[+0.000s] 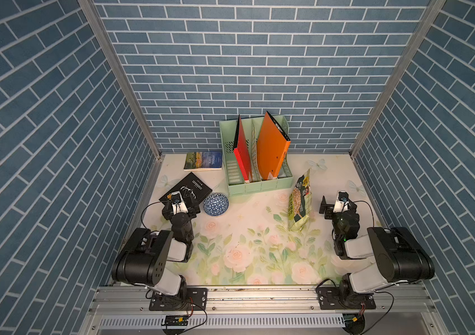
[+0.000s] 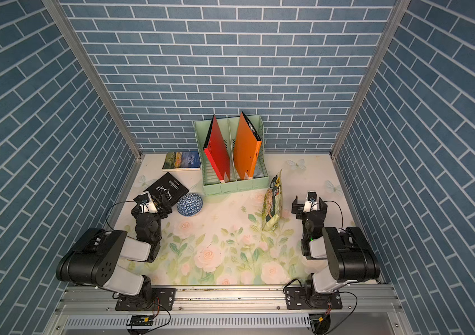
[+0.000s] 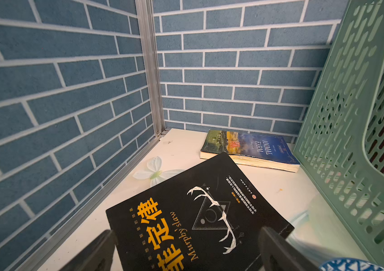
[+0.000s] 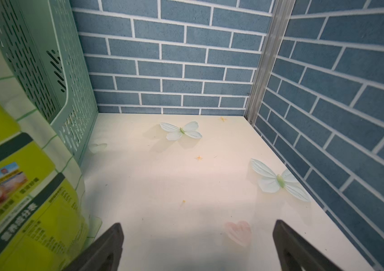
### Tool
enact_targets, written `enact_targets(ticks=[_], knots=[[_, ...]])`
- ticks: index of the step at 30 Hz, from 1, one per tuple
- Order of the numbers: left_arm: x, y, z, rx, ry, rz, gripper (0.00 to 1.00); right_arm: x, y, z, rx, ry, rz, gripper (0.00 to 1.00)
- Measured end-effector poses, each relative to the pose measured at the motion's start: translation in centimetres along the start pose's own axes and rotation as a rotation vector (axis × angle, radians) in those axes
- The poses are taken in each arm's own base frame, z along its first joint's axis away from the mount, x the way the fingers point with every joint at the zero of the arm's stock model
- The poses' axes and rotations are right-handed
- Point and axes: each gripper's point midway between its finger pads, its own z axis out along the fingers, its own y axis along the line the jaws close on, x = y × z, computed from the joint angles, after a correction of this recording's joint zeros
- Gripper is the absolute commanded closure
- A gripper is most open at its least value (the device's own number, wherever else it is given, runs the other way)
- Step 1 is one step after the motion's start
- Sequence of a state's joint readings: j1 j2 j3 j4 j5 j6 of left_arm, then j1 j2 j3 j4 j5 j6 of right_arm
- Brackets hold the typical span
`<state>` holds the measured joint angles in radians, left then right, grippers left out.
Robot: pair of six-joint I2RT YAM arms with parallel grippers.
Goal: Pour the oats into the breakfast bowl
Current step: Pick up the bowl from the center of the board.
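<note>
The oats are hidden inside a green-and-cream pouch (image 1: 300, 203) (image 2: 273, 203) that stands upright on the floral mat, right of centre. The pouch's side fills one edge of the right wrist view (image 4: 10, 187). The blue-and-white breakfast bowl (image 1: 215, 204) (image 2: 190, 204) sits left of centre, and its rim shows in a corner of the left wrist view (image 3: 350, 265). My left gripper (image 1: 180, 200) (image 3: 186, 231) is open above a black book, just left of the bowl. My right gripper (image 1: 338, 200) (image 4: 198, 224) is open over bare mat, just right of the pouch. Neither holds anything.
A mint-green file rack (image 1: 259, 185) with a red and an orange folder stands at the back centre, behind the bowl and the pouch. The black book (image 1: 187, 188) lies under my left gripper, with an Animal Farm book (image 1: 203, 161) behind it. Blue brick walls enclose three sides.
</note>
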<state>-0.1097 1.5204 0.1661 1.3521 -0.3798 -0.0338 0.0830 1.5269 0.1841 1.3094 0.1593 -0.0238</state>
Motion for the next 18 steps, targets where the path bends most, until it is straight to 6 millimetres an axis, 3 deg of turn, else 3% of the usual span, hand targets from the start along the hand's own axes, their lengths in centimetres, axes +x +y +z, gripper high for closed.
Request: enact_targets(ticks=[18], knots=[[-0.02, 0.28, -0.02, -0.015, 0.001, -0.005, 0.00, 0.03, -0.03, 0.02, 0.002, 0.007, -0.001, 0.00]])
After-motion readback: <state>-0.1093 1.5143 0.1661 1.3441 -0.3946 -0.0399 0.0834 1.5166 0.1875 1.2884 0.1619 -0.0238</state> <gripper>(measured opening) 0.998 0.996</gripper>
